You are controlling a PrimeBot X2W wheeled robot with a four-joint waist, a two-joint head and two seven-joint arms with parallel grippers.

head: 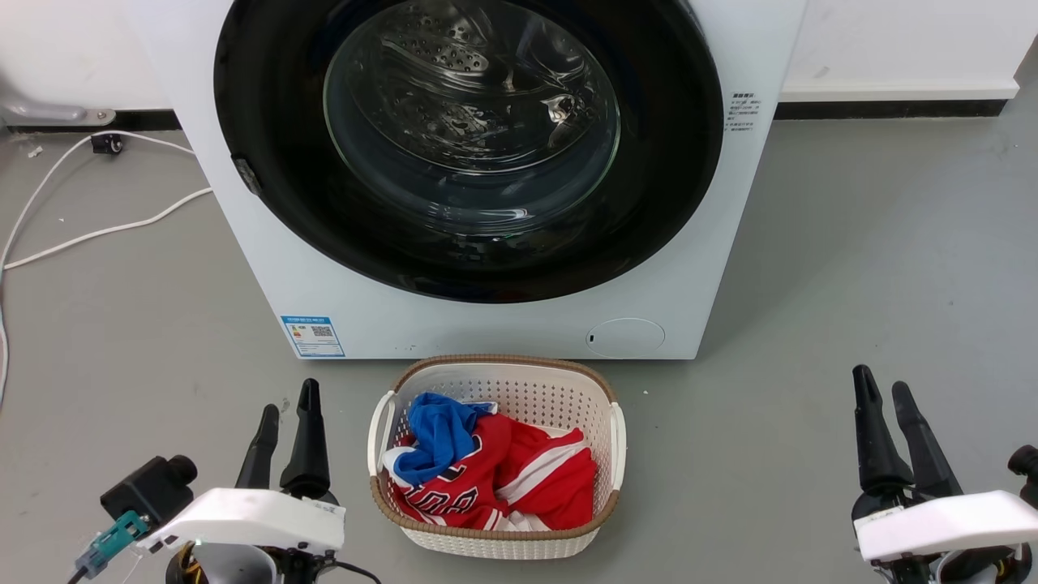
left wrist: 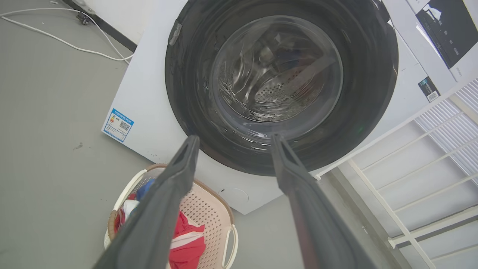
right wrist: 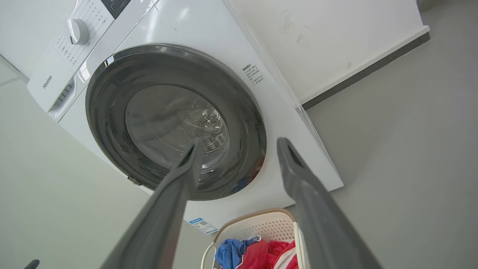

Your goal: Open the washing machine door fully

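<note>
The washing machine door [head: 470, 122] is a glossy black round door with a clear glass bowl at its centre. It lies flat against the white machine [head: 486, 324], and also appears in the left wrist view [left wrist: 280, 86] and the right wrist view [right wrist: 175, 123]. A small grey latch piece [head: 247, 174] sits on its left rim. My left gripper [head: 288, 401] hovers low at the left, open and empty, well short of the machine. My right gripper [head: 882, 381] is low at the right, open and empty too. Each wrist view looks between spread fingers [left wrist: 234, 139] [right wrist: 241, 142] at the door.
A white laundry basket [head: 503, 361] with red and blue clothes stands on the grey floor directly before the machine, between my grippers. White cables [head: 81, 235] trail on the floor at the left. A white slatted rack [left wrist: 410, 168] stands beside the machine.
</note>
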